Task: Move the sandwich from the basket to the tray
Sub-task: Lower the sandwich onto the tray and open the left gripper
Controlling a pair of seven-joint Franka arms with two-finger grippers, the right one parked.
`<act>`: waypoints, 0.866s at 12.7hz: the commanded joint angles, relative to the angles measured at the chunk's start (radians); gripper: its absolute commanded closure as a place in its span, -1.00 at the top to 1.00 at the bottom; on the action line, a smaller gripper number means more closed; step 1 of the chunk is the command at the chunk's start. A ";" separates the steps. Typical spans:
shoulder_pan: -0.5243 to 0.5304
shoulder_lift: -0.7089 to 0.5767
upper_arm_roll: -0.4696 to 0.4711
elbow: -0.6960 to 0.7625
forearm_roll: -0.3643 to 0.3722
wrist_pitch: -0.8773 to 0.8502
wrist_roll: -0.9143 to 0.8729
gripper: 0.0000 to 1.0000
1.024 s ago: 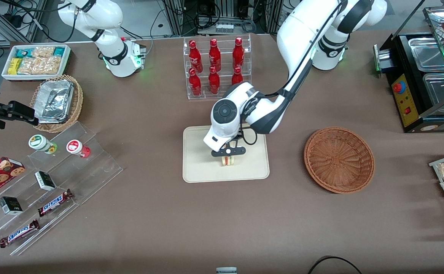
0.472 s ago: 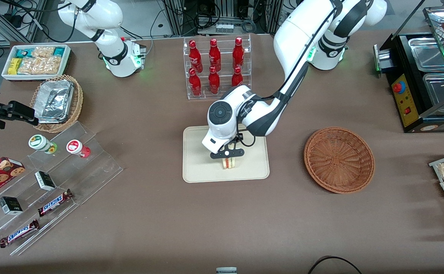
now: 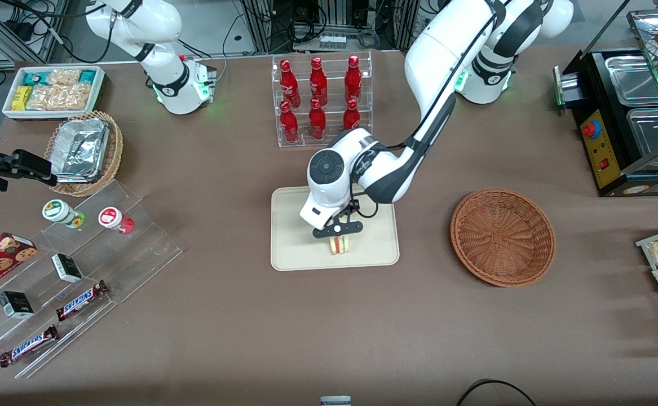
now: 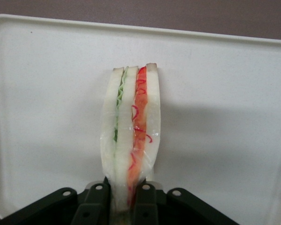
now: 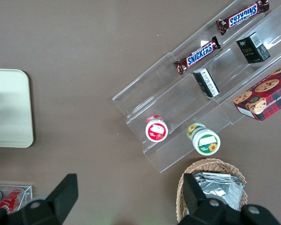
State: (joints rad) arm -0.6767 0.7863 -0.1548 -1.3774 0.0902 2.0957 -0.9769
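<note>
The sandwich is a pale wedge with green and red-orange filling, standing on its edge on the cream tray. My left gripper hangs just above the tray and is shut on the sandwich, one black finger on each bread face. The reddish-brown woven basket sits on the table beside the tray, toward the working arm's end, with nothing in it.
A clear rack of red bottles stands farther from the camera than the tray. Toward the parked arm's end are a tan wicker basket with foil containers, a white bin of snacks and acrylic shelves with candy bars. A black food warmer stands past the basket.
The gripper has shifted slightly and lowered the sandwich toward the tray surface, still holding it. Nothing else moved.
</note>
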 commanded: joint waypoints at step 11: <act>0.048 -0.185 0.014 0.040 0.002 -0.186 0.151 1.00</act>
State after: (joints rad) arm -0.6563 0.6559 -0.1435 -1.3198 0.0918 1.9603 -0.8885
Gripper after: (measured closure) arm 0.000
